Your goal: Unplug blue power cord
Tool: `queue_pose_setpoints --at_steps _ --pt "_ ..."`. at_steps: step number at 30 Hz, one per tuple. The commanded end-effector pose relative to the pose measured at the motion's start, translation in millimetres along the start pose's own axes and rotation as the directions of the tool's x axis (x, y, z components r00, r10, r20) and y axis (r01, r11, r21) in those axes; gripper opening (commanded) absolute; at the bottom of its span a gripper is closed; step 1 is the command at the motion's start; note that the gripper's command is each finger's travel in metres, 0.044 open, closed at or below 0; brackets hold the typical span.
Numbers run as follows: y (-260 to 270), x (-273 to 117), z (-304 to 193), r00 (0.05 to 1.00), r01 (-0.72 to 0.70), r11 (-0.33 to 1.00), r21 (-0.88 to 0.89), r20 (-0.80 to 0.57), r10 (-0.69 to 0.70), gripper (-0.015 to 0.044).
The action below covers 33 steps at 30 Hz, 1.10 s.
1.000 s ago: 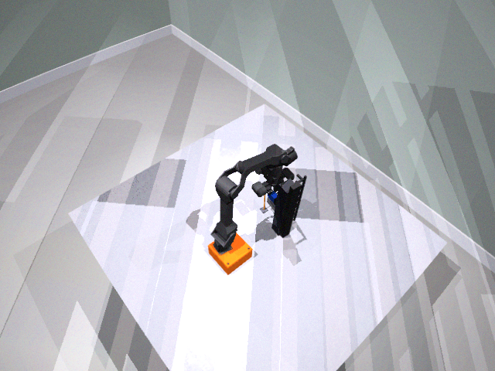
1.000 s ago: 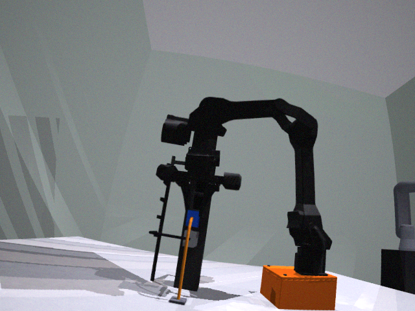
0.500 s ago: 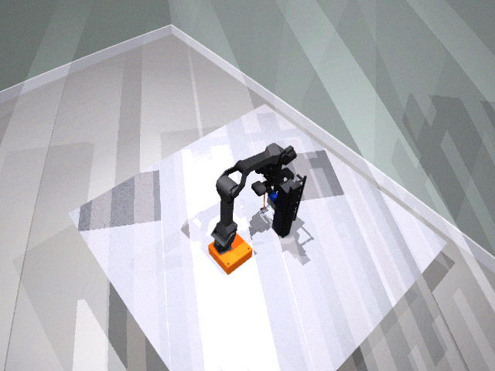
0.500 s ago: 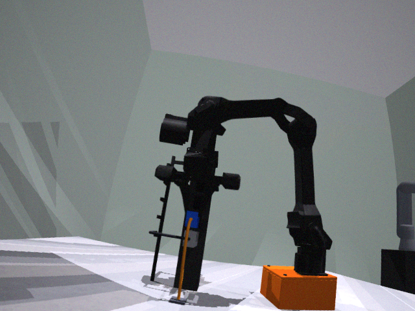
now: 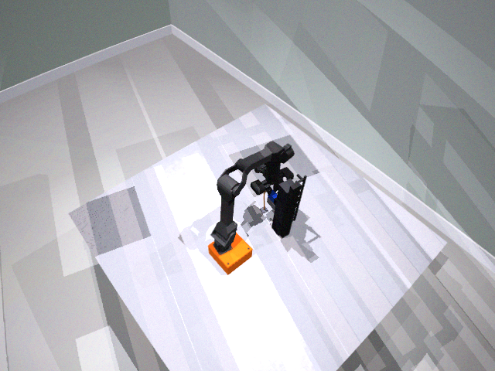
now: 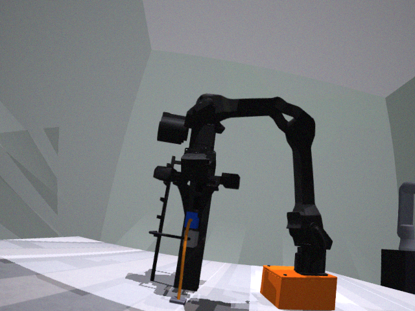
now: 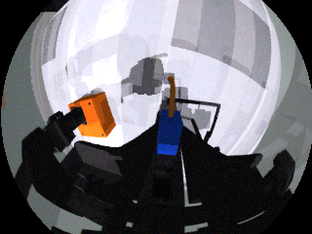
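The black power strip (image 5: 285,211) (image 6: 188,267) stands upright as a tall post. The blue plug (image 5: 273,195) (image 6: 191,219) (image 7: 170,133) is against the strip's face, at its upper part; its prongs are hidden. The orange cord (image 5: 264,200) (image 6: 183,261) (image 7: 172,97) runs from the plug down to a small grey foot on the table. My gripper (image 6: 191,214) (image 7: 169,128) reaches down from above and is shut on the blue plug, with a finger on each side of it in the wrist view. In the top view the fingertips are mostly hidden by the strip and the gripper's own body.
A thin black frame (image 5: 299,197) (image 6: 163,214) (image 7: 214,119) stands close beside the strip, with a bar reaching toward it. A grey block (image 6: 192,238) is on the strip's face just below the plug. The arm's orange base (image 5: 230,255) (image 6: 301,291) (image 7: 98,116) is on the table.
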<state>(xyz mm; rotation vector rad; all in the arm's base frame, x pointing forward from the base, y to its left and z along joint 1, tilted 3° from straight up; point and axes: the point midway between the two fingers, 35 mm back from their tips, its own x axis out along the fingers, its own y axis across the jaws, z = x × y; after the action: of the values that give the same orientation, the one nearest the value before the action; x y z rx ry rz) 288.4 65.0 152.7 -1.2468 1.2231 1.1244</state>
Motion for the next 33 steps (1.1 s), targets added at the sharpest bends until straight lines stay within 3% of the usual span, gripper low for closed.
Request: queue_pose_setpoints --at_steps 1,7,20,24,28,33 --pt "4.1 -8.1 39.0 0.995 0.008 0.999 -0.048 0.096 -0.003 0.0" --pt "6.4 -10.2 48.2 0.995 0.008 0.999 -0.049 0.097 -0.003 0.0" --pt "6.8 -5.8 38.4 0.995 0.008 0.999 -0.05 0.096 -0.004 0.0341" --pt "6.4 -12.6 59.2 0.995 0.008 0.999 -0.05 0.098 -0.003 0.044" --pt "9.6 -23.4 94.6 0.995 0.008 0.999 -0.05 0.101 -0.003 0.044" --pt "10.0 -24.1 96.9 0.995 0.008 0.999 -0.05 0.102 -0.003 0.044"
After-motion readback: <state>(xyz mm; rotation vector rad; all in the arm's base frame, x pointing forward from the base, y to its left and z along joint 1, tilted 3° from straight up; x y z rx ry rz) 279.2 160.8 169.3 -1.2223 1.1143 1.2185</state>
